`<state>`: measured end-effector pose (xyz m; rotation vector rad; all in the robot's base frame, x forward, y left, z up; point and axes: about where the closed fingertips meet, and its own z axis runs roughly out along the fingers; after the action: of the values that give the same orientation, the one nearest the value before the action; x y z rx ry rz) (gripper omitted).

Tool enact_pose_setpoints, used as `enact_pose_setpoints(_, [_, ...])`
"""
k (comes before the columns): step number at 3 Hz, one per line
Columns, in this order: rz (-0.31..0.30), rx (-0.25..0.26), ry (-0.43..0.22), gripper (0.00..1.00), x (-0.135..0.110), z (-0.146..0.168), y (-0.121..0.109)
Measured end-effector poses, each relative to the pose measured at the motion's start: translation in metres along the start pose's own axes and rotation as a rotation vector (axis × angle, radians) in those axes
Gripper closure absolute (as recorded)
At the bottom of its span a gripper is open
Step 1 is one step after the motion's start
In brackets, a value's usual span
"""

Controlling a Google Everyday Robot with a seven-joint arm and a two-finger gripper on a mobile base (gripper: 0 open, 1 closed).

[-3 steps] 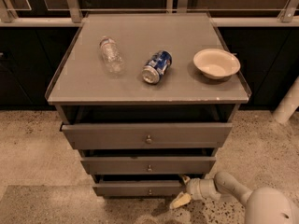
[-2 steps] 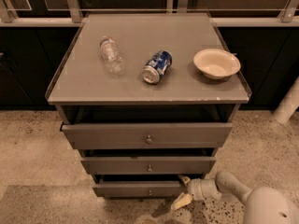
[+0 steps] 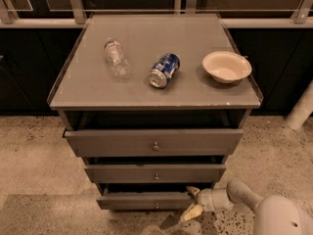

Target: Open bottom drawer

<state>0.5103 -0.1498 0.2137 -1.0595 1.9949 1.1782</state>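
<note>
The bottom drawer (image 3: 146, 200) is the lowest of three grey drawers in the cabinet, with a tiny round knob (image 3: 156, 205) at its centre. Its front stands a little out from the cabinet, with a dark gap above it. My gripper (image 3: 192, 201) reaches in from the lower right and sits at the drawer front's right end. One cream fingertip (image 3: 192, 190) is at the drawer's top right corner. The other fingertip (image 3: 190, 212) points down toward the floor below the front. The fingers are spread apart and hold nothing.
The middle drawer (image 3: 155, 173) and top drawer (image 3: 154, 142) also stand slightly out. On the cabinet top (image 3: 88, 89) lie a clear plastic bottle (image 3: 116, 57), a blue can (image 3: 164, 70) and a white bowl (image 3: 226, 66). Speckled floor surrounds the cabinet. A white post (image 3: 301, 109) stands at right.
</note>
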Motion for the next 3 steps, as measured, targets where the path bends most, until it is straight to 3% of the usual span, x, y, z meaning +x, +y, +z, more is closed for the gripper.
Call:
enact_pose_setpoints(2, [0.052,-0.048,0.012,0.00,0.004,0.006,0.014])
enact_pose_setpoints(3, [0.052,-0.048,0.012,0.00,0.001,0.004,0.015])
